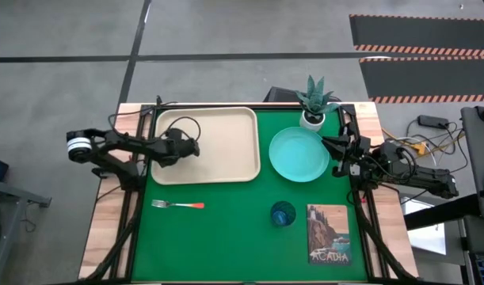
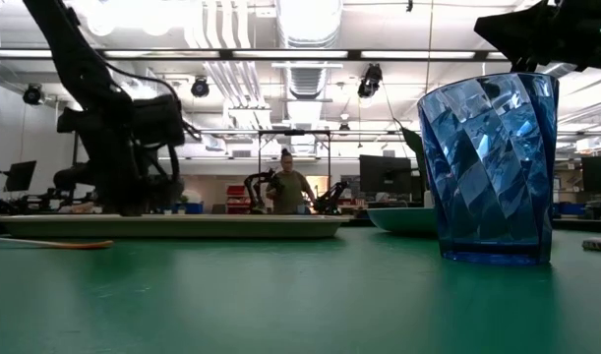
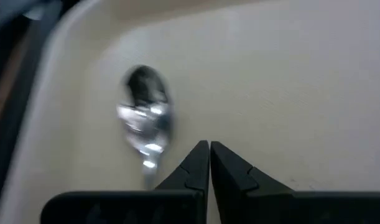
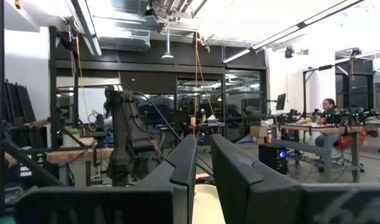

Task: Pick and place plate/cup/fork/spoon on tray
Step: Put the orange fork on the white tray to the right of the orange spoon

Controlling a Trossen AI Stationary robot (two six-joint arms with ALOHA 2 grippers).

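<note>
The beige tray (image 1: 226, 158) lies at the table's far left. The spoon (image 3: 146, 124) lies on it, bowl up, its handle running behind a finger of my left gripper (image 3: 209, 148), which is shut low over the tray's left half (image 1: 190, 147). The turquoise plate (image 1: 299, 153) rests on the table right of the tray. My right gripper (image 1: 330, 143) is shut and empty, raised by the plate's right rim and pointing level toward the table's left. The blue cup (image 1: 283, 214) stands near the front, and also shows in the low view (image 2: 492, 167). The fork (image 1: 178, 205) lies on the table in front of the tray. My left gripper has nothing between its shut fingertips. Its finger (image 3: 177, 174) hides the spoon's handle, so I cannot tell whether it touches the spoon.
A white pot with a green plant (image 1: 314, 103) stands at the far edge behind the plate. The "Acadia" picture card (image 1: 329, 233) lies at the front right next to the cup. A person shows in the room beyond the table (image 2: 285, 187).
</note>
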